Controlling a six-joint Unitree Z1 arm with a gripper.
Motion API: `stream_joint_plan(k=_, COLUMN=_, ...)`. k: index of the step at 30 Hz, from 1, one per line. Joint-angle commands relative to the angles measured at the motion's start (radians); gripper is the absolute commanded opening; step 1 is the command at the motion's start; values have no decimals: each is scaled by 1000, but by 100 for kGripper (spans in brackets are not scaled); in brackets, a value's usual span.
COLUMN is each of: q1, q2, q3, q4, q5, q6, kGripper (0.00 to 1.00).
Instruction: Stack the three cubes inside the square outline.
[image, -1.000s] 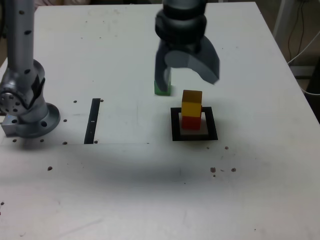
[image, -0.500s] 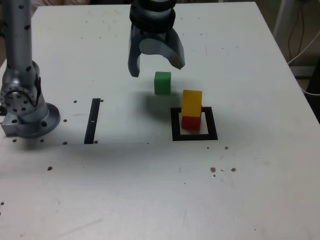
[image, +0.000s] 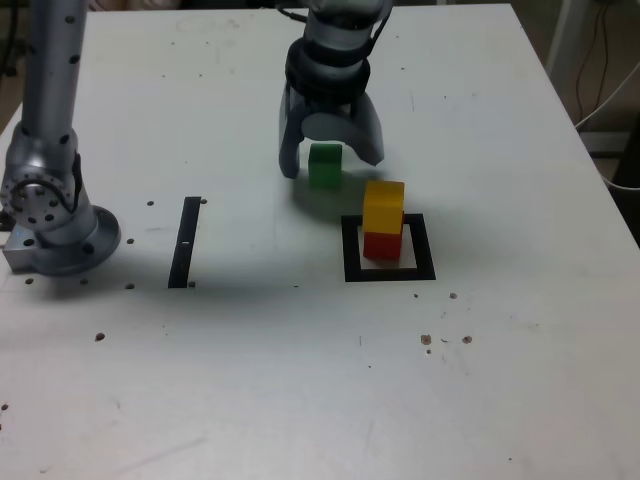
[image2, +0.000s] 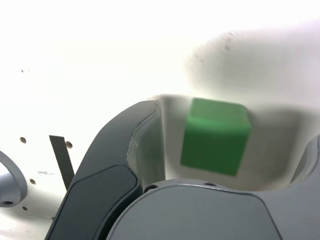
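1. White tabletop, speckled, bearing all.
2. Yellow cube atop red cube, within black square outline.
3. Gripper, jaws spread, empty, about green cube; an off-centre descent could knock it askew.

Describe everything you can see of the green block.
The green cube is a small, solid-coloured block with plain, matte faces. It sits flat on the white table, outside the black square outline. The open gripper is around it, with a visible gap between block and one finger.
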Motion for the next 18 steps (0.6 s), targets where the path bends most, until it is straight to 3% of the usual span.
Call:
stream_joint_plan(k=1, q1=7, q2=11, q3=2, q4=-4, q5=6, q6=4, kGripper=96)
stream_joint_plan(k=8, q1=13, q2=30, q3=0, q4=-1, q5=6, q6=12, kGripper=86)
stream_joint_plan(k=18, q1=24, q2=34, q3=0, q4=-17, q5=-8, q6=-14, kGripper=59)
